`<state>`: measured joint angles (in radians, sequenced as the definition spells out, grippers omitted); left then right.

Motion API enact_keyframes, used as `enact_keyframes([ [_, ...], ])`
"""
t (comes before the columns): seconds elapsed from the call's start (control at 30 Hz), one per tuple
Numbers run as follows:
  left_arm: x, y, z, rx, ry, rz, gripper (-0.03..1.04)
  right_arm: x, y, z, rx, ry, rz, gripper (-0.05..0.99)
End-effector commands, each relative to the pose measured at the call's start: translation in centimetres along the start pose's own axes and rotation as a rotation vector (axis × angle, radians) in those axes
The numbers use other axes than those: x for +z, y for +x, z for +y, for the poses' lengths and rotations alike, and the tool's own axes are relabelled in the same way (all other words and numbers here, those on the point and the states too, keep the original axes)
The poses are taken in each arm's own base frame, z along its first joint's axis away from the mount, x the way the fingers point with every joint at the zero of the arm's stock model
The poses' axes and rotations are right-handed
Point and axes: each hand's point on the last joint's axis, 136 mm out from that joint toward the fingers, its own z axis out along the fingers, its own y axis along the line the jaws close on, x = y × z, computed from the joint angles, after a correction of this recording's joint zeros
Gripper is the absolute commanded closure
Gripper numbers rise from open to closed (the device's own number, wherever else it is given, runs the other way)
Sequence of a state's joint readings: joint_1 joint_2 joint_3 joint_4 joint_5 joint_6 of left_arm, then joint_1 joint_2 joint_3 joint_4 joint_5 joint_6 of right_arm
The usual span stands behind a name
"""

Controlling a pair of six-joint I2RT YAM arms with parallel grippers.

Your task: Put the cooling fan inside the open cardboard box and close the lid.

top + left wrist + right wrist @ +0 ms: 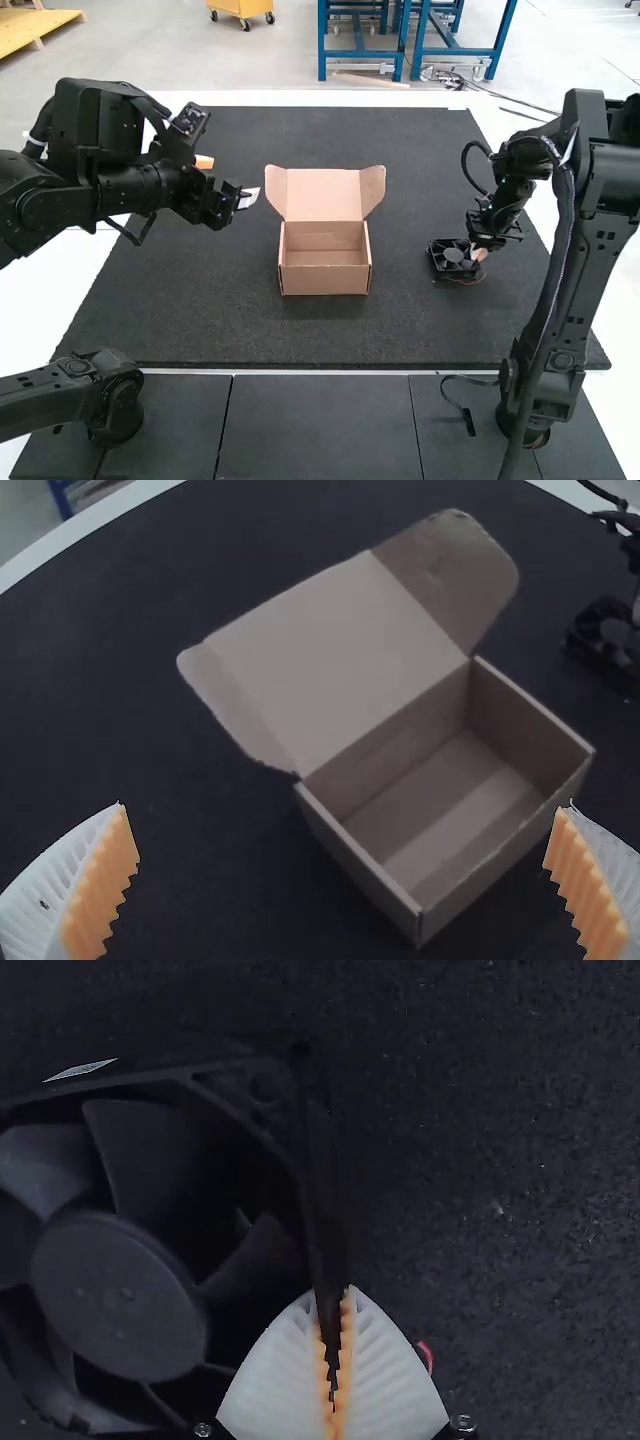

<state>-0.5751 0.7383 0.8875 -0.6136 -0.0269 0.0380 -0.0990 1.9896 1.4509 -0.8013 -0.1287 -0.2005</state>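
An open cardboard box (325,258) sits mid-mat with its lid (323,193) standing up at the back; its inside (440,815) is empty. A black cooling fan (455,259) lies on the mat to the right of the box. My right gripper (479,250) is down at the fan's right edge, its white ribbed fingers (370,1370) shut on the thin frame wall of the fan (130,1290). My left gripper (237,197) hovers left of the box, open, with the orange pads (98,885) wide apart and nothing between them.
A black foam mat (180,300) covers the table, with free room in front of and left of the box. The fan's wires (468,279) trail at its front edge.
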Motion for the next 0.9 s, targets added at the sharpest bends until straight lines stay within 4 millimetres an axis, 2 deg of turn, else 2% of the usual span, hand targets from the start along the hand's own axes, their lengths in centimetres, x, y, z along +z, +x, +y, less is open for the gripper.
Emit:
enact_keyframes([
  [0.0,-1.4,-2.0,0.6,0.005,-0.020,-0.062,0.05,-1.6,-1.0,1.3,0.033,-0.056,-0.060,0.95],
  [0.3,-1.2,-1.8,0.6,0.005,-0.019,-0.056,0.05,-7.0,-1.0,2.2,0.081,-0.060,-0.199,0.95],
  [0.43,-1.3,-1.5,0.6,0.004,-0.020,-0.051,0.05,-9.4,0.1,2.9,0.080,-0.074,-0.238,0.95],
  [0.63,-1.3,-1.0,0.5,0.006,-0.018,-0.047,0.05,-12.4,2.7,3.9,0.085,-0.092,-0.271,0.95],
  [0.87,-1.6,0.2,0.3,0.005,-0.017,-0.035,0.05,-15.4,5.4,5.3,0.117,-0.138,-0.351,0.95],
])
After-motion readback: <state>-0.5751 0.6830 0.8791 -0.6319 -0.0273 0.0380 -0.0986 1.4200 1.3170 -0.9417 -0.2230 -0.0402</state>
